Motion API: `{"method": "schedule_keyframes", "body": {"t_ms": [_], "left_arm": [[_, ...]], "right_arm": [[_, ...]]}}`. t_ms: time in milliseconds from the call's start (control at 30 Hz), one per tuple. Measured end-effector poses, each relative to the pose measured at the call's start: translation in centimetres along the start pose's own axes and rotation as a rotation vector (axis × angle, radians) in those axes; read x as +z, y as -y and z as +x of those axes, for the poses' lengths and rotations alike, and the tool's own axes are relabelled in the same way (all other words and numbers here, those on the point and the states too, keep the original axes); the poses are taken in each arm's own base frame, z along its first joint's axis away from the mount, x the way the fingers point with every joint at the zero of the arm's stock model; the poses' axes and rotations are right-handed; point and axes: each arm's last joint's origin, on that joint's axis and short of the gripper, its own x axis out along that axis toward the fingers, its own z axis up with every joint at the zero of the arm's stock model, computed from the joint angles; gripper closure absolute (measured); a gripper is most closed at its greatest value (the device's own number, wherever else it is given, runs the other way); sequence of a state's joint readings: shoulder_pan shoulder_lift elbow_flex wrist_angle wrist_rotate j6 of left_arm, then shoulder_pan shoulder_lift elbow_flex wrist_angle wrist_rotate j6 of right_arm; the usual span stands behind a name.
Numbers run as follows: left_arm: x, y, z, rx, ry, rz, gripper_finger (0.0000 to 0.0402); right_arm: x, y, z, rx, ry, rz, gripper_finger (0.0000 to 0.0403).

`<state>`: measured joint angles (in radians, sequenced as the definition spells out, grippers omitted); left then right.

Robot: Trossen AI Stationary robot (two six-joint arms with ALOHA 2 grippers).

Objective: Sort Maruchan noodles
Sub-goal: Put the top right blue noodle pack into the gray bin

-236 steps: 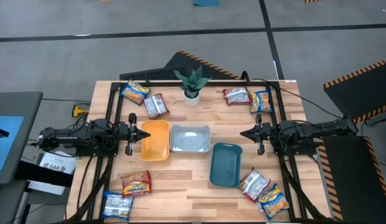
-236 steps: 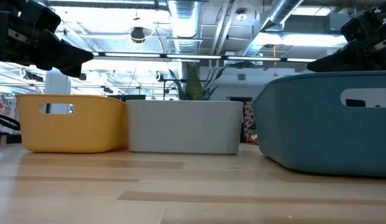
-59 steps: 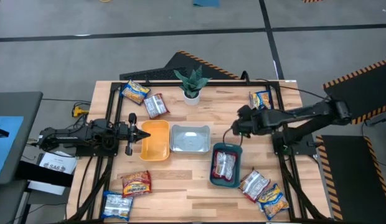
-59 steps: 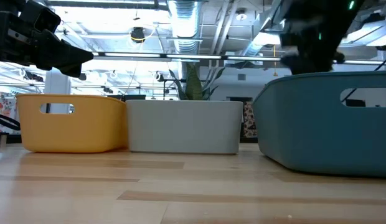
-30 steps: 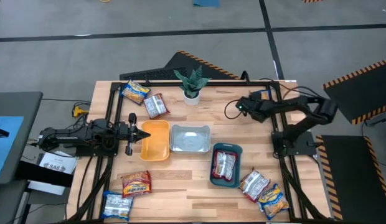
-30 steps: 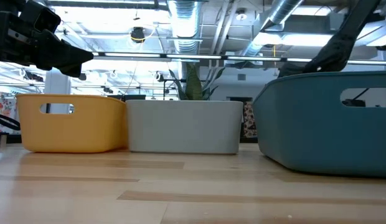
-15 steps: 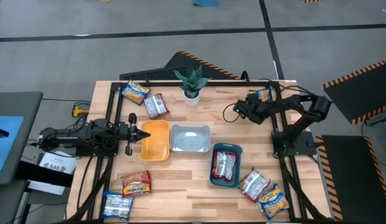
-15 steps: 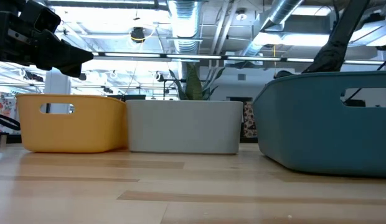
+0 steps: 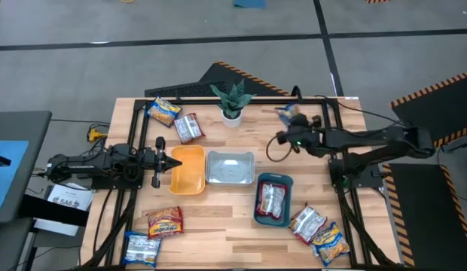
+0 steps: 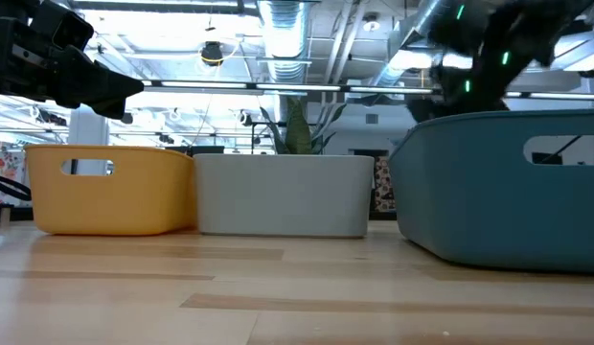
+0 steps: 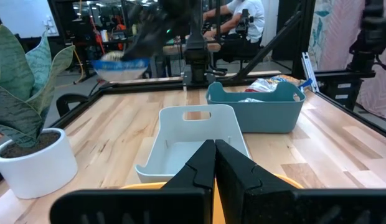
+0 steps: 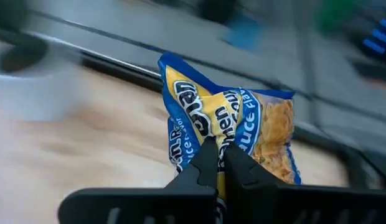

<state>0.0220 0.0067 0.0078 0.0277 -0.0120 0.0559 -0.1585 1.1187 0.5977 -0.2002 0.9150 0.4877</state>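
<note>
the right gripper [image 12: 216, 163] is pinched on the edge of 1 yellow-and-blue noodle packet [image 12: 233, 130], which hangs clear of the table, just ahead of the fingertips. seen from above, this pincer [image 9: 288, 129] has the teal tray [image 9: 284, 183] nearest it, with 1 silver-and-red packet [image 9: 272, 200] inside; the clear tray [image 9: 230, 168] and orange tray [image 9: 187, 168] lie farther across, toward the left gripper [image 9: 175, 162], which waits pressed together by the orange tray. to do this carry well, i'd keep the pinch firm, since the slick wrapper could slip, travel high enough to clear the tray walls, choose a tray other than the teal one, and let go only once low and centred over it.
</note>
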Motion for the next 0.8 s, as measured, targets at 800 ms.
{"method": "schedule_keyframes", "body": {"t_ms": [800], "left_arm": [[0.0, 0.0, 0.0, 0.0, 0.001, 0.0, 0.0401]], "right_arm": [[2.7, -15.6, -6.0, 0.89, 0.131, -0.666, 0.0363]]}}
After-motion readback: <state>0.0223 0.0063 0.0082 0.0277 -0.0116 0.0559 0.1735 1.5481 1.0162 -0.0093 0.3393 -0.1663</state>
